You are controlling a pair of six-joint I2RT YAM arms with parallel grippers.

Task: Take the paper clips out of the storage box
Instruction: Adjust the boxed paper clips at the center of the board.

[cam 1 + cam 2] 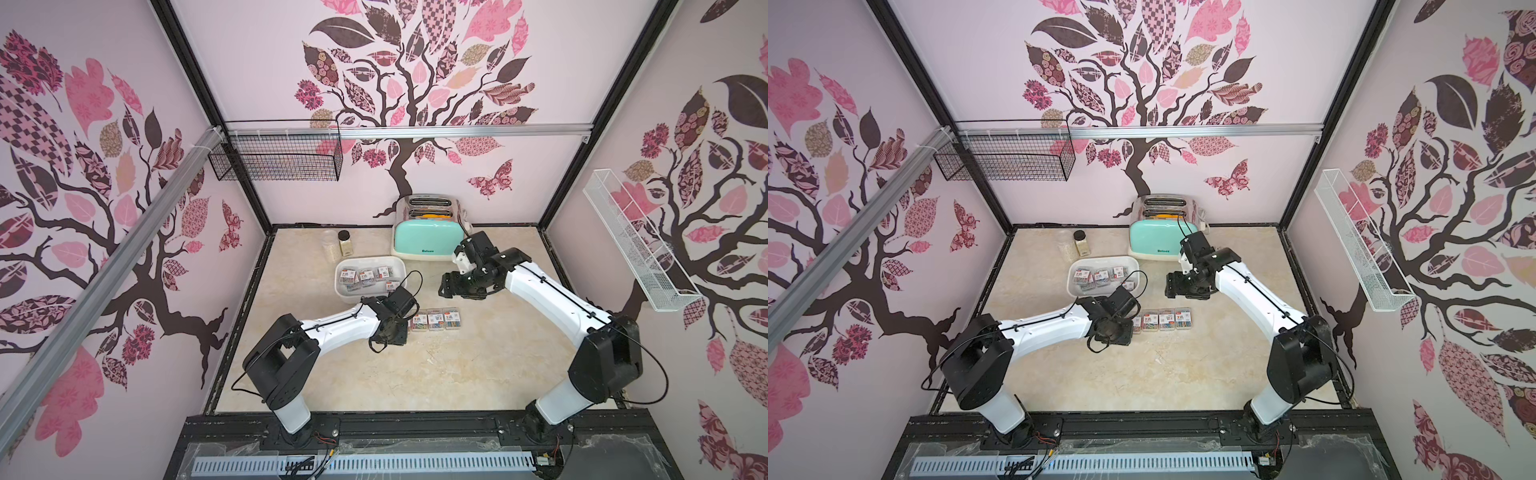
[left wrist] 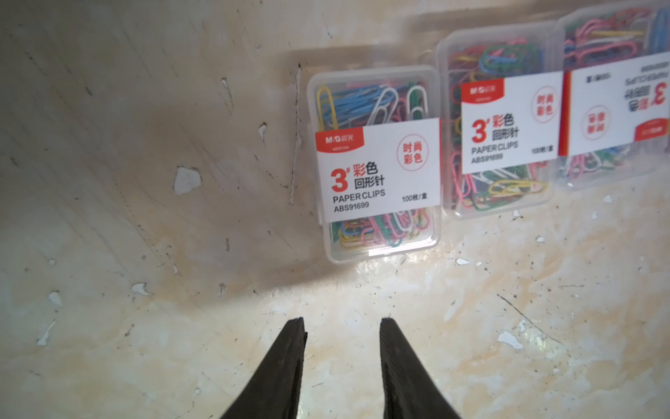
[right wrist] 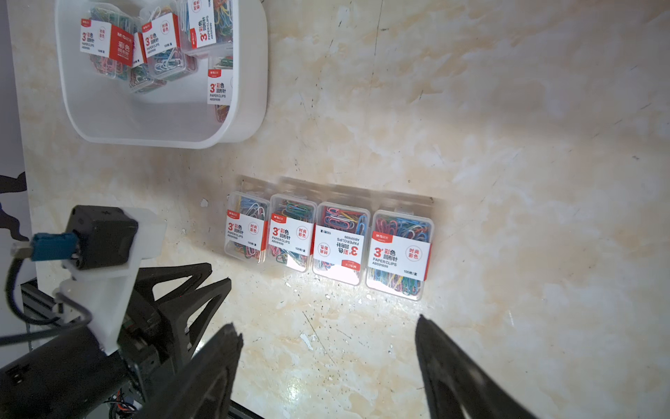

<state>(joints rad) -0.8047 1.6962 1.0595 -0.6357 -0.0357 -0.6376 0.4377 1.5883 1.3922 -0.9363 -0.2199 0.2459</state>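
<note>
Four cases of paper clips (image 3: 328, 243) sit in a row on the counter (image 3: 507, 145), long axes across the row, the left wrist view catching three; others are in the storage box (image 3: 250, 109); the left tool (image 2: 342, 321) and right tool (image 3: 328, 324) gape empty.

The left claw (image 2: 344, 323) points down, jaws narrowly parted and empty; the right claw (image 3: 328, 326) gapes wide, empty.

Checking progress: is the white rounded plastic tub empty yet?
Not empty: the white rounded plastic tub holds several clear cases of coloured clips; four more cases lie outside it.
</note>
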